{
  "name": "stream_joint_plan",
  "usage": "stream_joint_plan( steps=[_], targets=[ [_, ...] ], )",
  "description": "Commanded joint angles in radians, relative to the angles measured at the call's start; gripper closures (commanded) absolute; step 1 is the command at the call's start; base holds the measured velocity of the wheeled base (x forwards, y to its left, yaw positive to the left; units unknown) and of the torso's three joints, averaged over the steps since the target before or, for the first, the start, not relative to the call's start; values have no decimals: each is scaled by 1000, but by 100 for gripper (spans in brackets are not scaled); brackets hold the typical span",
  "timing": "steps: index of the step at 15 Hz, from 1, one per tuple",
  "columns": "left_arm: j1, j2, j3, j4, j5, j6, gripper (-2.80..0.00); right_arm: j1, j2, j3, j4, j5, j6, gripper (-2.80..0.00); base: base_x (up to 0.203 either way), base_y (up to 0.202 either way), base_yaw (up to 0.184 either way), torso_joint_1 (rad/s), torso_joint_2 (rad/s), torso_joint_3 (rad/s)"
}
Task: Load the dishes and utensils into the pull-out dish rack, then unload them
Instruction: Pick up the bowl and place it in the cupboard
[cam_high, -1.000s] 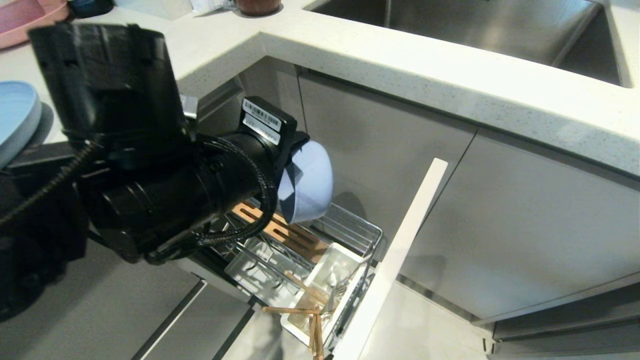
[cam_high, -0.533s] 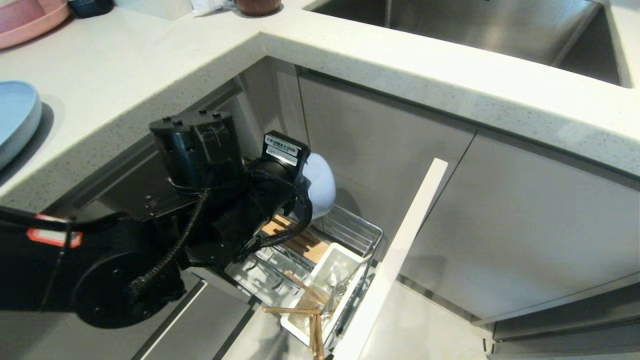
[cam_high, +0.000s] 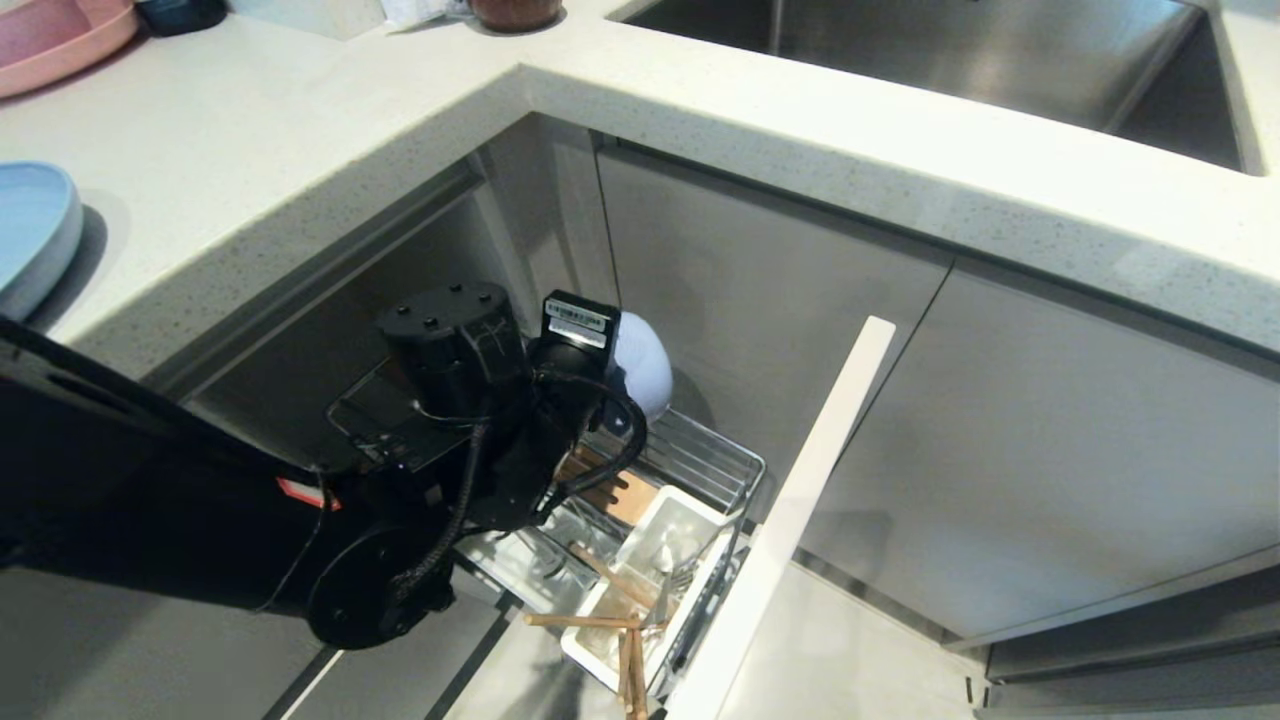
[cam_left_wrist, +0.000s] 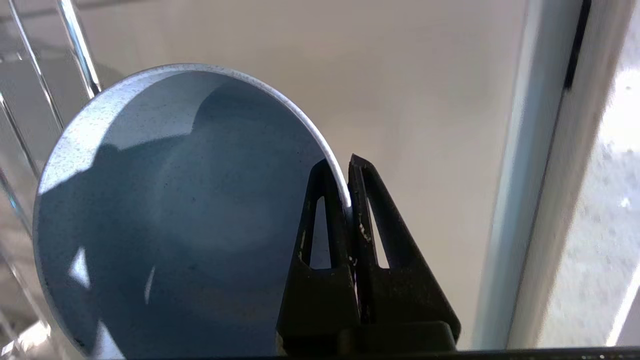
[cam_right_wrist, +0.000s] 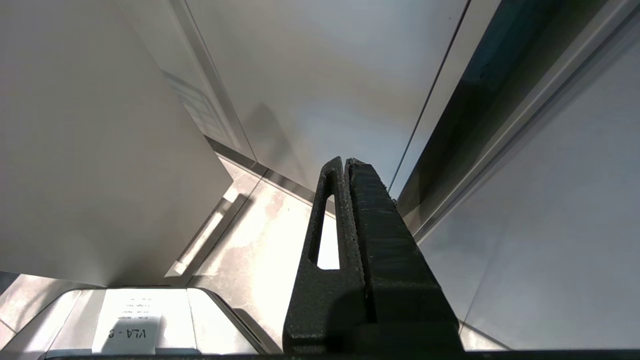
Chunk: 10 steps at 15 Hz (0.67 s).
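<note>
Grey cabinet fronts surround the left gripper (cam_left_wrist: 348, 200), clamped on the blue bowl (cam_left_wrist: 170, 215) rim; its arm hides much of the dish rack (cam_high: 700, 455) below.

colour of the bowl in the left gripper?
Light blue bowl, matte; clearest in the left wrist view.

A pale speckled countertop (cam_high: 780, 130) turns a corner above flat grey cabinet fronts (cam_high: 1050, 450). A steel sink (cam_high: 930, 50) is sunk into it. Below lies grey floor (cam_high: 860, 650).
</note>
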Motion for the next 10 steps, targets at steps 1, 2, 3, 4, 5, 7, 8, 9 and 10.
stream_joint_plan(
  steps=[1,2,3,4,5,7,8,9,10],
  targets=[
    [3,47,0,-38,17,-7,0,0,-3,2,0,0,0,0,0,0,0,0,0,0],
    [4,59,0,-52,23,-7,0,0,-2,2,0,0,0,0,0,0,0,0,0,0],
    [6,70,-1,-62,31,-7,0,0,-2,2,0,0,0,0,0,0,0,0,0,0],
    [8,75,0,-76,34,-7,0,0,-2,2,0,0,0,0,0,0,0,0,0,0],
    [8,85,-1,-82,35,-7,0,0,-2,2,0,0,0,0,0,0,0,0,0,0],
    [12,102,0,-91,39,-9,0,0,-3,2,0,0,1,0,0,0,0,0,0,0],
    [12,110,0,-107,40,-10,0,0,-2,2,0,0,0,0,0,0,0,0,0,0],
    [12,115,0,-127,40,-10,0,0,-3,2,0,0,0,0,0,0,0,0,0,0],
    [12,125,1,-147,41,-10,0,0,-2,2,0,0,1,0,0,0,0,0,0,0]
  ],
)
